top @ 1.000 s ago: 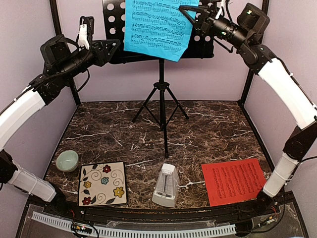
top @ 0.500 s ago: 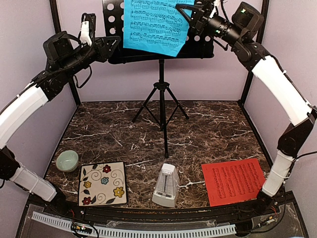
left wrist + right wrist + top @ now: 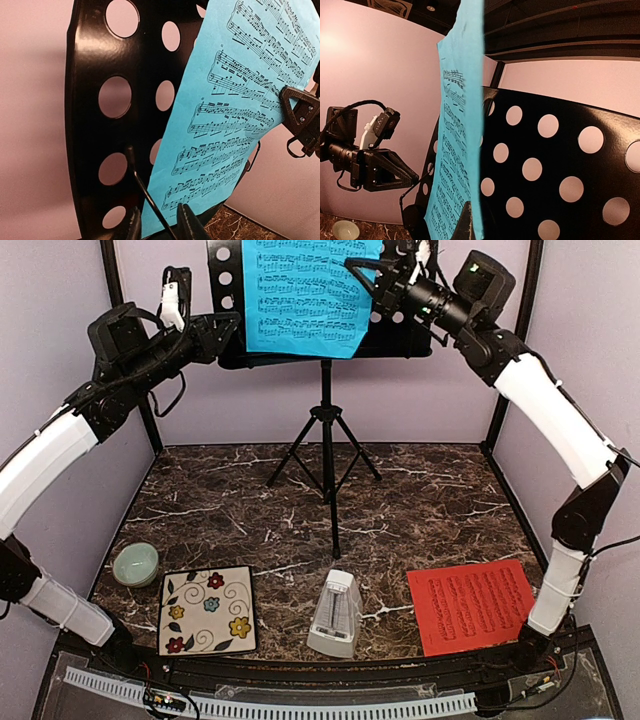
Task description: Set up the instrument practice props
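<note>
The music stand [image 3: 325, 420] is up at the back edge. The right gripper [image 3: 370, 285] is closed on the blue sheet [image 3: 300, 295], holding it against the stand's desk; I think this step is unfinished. The left gripper [image 3: 228, 328] is at the stand's thin page-holder arm, and I cannot tell its grip. The red sheet [image 3: 470, 605] in the near right corner and the metronome [image 3: 335, 615] at the near edge look untouched.

The blue music sheet [image 3: 462, 125] faces outward, its lower part pinched in the right gripper [image 3: 472, 225], just in front of the black perforated desk [image 3: 560, 150]. The left gripper [image 3: 414, 177] points at the desk's far side, with a pale green bowl [image 3: 345, 230] below it.
</note>
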`<action>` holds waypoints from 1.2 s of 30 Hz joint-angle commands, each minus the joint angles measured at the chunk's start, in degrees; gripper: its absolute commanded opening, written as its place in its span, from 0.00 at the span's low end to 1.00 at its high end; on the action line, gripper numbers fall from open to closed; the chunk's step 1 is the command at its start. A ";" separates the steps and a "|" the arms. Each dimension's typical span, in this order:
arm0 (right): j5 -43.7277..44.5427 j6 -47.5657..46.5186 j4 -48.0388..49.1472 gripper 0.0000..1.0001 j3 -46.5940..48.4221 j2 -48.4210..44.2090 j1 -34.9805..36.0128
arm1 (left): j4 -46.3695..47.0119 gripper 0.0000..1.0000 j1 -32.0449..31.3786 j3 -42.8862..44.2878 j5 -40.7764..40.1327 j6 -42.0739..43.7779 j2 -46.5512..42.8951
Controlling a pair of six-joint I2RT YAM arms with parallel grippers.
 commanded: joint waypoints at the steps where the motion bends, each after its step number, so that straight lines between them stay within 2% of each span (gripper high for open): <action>1: 1.23 -1.00 3.18 0.00 0.96 0.43 0.21 | -0.20 0.27 0.38 1.92 -0.78 -1.53 0.79; 7: 1.62 -1.00 4.17 0.00 1.35 1.53 0.20 | 0.16 0.25 0.41 3.18 1.72 -2.02 2.25; 19: 6.67 -0.29 7.30 0.00 1.29 3.20 0.23 | 8.03 0.00 0.36 -2.16 2.39 -0.71 -0.20; 28: 3.21 1.30 12.78 0.00 0.20 4.64 0.34 | 11.01 0.00 0.37 -3.49 4.23 1.03 0.27; 36: -1.17 -1.30 12.25 0.00 5.83 8.36 0.33 | 10.79 0.00 0.36 -3.47 5.24 1.33 0.67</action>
